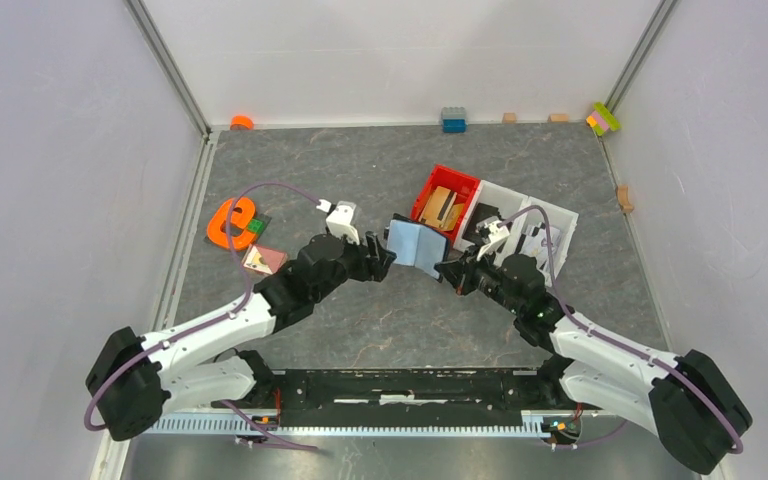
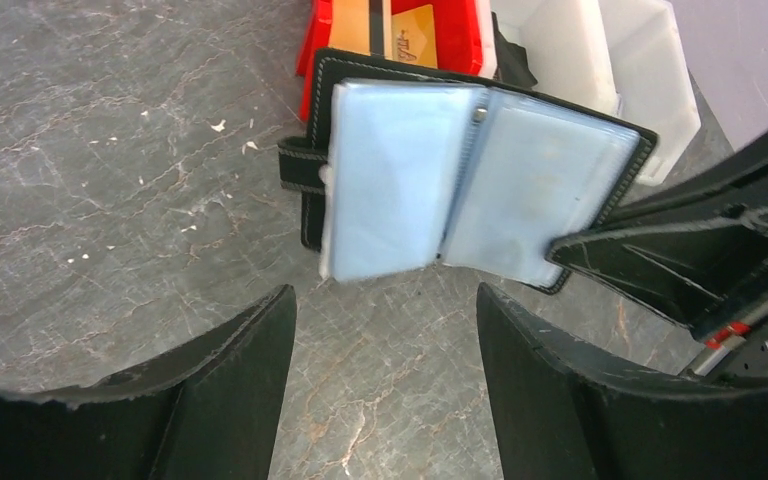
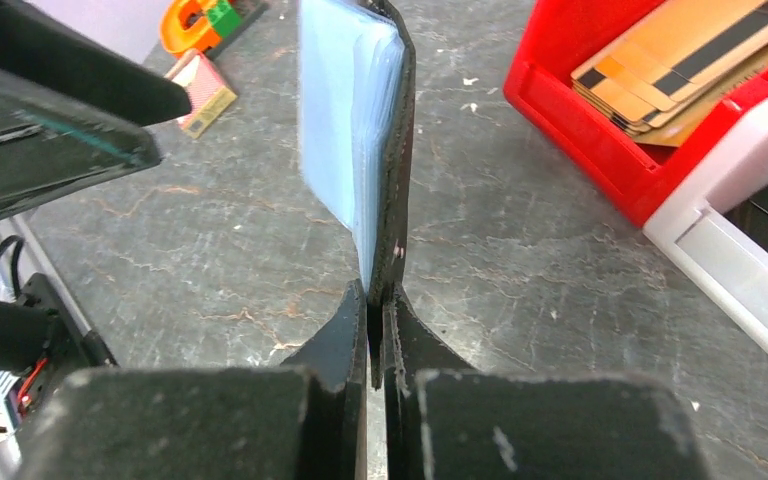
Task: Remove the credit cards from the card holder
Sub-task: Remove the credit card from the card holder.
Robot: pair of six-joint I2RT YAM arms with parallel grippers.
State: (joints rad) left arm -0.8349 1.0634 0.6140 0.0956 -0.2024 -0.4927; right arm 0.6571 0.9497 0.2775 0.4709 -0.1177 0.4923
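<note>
**Card holder.** The card holder is spread open between the two arms, in front of the red bin and beside the white bin. In the top view its long axis runs across from the left arm to the right arm. The pale blue-grey sleeves face the left wrist camera and the black cover faces the bins. The snap strap projects from the end nearer the left arm. In the right wrist view the holder is edge-on and rises straight out of the jaws. Whether the sleeves hold cards cannot be told.

**Right jaws.** Pressed together on the holder's edge at the end nearer the right arm.

**Left jaws.** Apart. Both fingers stand just short of the holder's near edge, not touching it.

**Surface.** A pinkish card lies flat on the grey surface near an orange object, well apart from the holder.
</note>
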